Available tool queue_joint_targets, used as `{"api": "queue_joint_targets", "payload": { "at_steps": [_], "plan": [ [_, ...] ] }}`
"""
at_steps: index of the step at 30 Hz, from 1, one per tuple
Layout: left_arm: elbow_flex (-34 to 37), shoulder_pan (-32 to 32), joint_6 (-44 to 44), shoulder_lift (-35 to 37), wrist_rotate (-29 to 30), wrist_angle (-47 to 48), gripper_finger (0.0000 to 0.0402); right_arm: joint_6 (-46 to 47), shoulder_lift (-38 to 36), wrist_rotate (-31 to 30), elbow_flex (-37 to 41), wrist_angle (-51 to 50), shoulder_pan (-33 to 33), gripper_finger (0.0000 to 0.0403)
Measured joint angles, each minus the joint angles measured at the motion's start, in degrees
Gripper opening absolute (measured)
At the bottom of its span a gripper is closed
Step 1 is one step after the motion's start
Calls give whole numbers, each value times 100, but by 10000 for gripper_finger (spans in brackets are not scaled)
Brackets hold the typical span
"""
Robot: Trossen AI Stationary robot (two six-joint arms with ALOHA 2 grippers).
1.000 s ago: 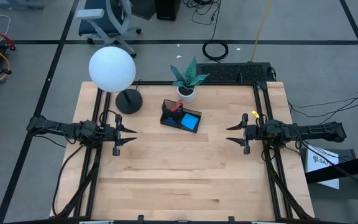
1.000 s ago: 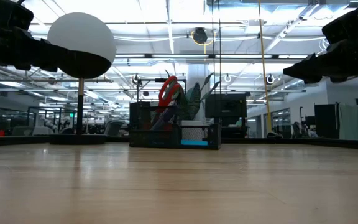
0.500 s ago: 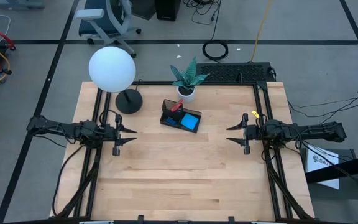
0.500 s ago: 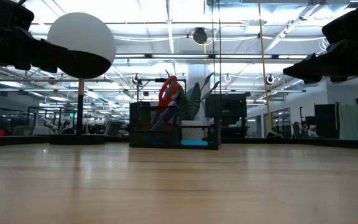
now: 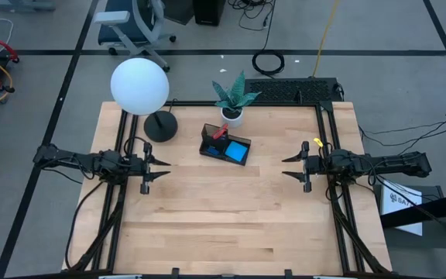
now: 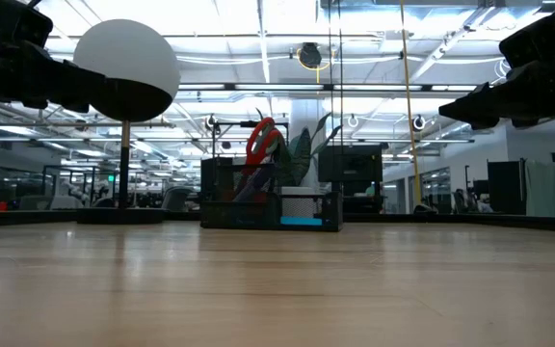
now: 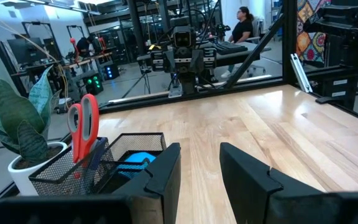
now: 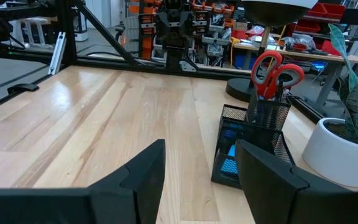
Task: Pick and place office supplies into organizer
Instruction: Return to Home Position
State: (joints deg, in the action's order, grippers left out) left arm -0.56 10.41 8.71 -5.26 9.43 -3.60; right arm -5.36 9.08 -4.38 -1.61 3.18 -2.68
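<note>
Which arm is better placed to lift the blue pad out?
Right, likely: the open right gripper faces the black mesh organizer's low end, where the blue square note pad lies; red-handled scissors stand at the left gripper's end.

Two slim black jointed arms (image 5: 84, 161)

Only one bit of readable print: a white flat item (image 5: 403, 201) lying just off the right edge of the wooden table (image 5: 207, 225) in the high view carries dark logo-style lettering that starts "SA". The rest of the word is partly hidden and too small to make out, and whether the item is a sheet or a box lid can't be told. In the low view and both wrist views, any lettering in the room behind is too small or blurred to read.
</note>
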Motion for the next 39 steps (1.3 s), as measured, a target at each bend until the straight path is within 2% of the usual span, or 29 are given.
{"api": "queue_joint_targets", "payload": {
  "at_steps": [39],
  "plan": [
    [-7, 1, 0, 0, -3, -1, 120, 1, 0, 0, 1, 0, -1, 181]
  ]
}}
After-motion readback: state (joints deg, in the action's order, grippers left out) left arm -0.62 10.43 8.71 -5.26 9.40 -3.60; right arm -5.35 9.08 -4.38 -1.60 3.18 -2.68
